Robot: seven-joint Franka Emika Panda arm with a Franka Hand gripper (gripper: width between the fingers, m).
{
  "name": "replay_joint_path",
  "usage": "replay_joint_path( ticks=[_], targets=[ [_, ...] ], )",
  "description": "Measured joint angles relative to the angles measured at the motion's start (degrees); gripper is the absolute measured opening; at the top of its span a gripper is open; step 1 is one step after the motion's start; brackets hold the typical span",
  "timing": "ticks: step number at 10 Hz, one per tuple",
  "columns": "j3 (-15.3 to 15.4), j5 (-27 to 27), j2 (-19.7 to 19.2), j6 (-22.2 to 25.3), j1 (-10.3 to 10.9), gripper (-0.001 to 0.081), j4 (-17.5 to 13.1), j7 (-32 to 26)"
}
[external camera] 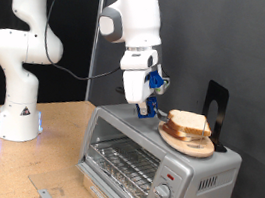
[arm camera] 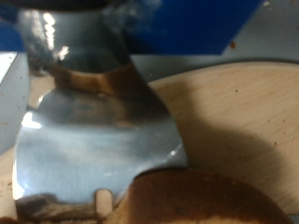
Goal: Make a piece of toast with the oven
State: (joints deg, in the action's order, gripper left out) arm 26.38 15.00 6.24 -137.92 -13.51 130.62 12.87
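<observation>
You have the white Panda arm (external camera: 43, 24) standing on the wooden desk (external camera: 50, 142) at the exterior view's left, bent over and reaching down toward the top of the silver toaster oven (external camera: 153, 163). The oven sits on the desk at the exterior view's lower right, its glass door folded down open, the wire rack visible inside and round knobs (external camera: 163, 193) on its right front. On the oven's roof lies a round wooden board (external camera: 188, 141), and two slices of bread (external camera: 188, 122), still pale, rest stacked on that board. Your claw (external camera: 147, 108) hangs just beside the board's edge, on the exterior view's left of the bread. Its fingers are partly apart, closed on the handle of a metal spatula. In the wrist view, a shiny metal blade (arm camera: 93, 140) fills the frame, with brown crust (arm camera: 201, 198) close by.
</observation>
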Motion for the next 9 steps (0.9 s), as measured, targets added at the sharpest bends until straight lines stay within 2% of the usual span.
replay_joint_path(
  ticks=[5, 9],
  targets=[
    [0.6, -0.5, -2.2, 0.7, 0.0, 0.04, -2.3, 2.4],
    [0.9, -0.3, -3.3, 0.5, 0.0, 0.04, -3.3, 2.0]
  ],
)
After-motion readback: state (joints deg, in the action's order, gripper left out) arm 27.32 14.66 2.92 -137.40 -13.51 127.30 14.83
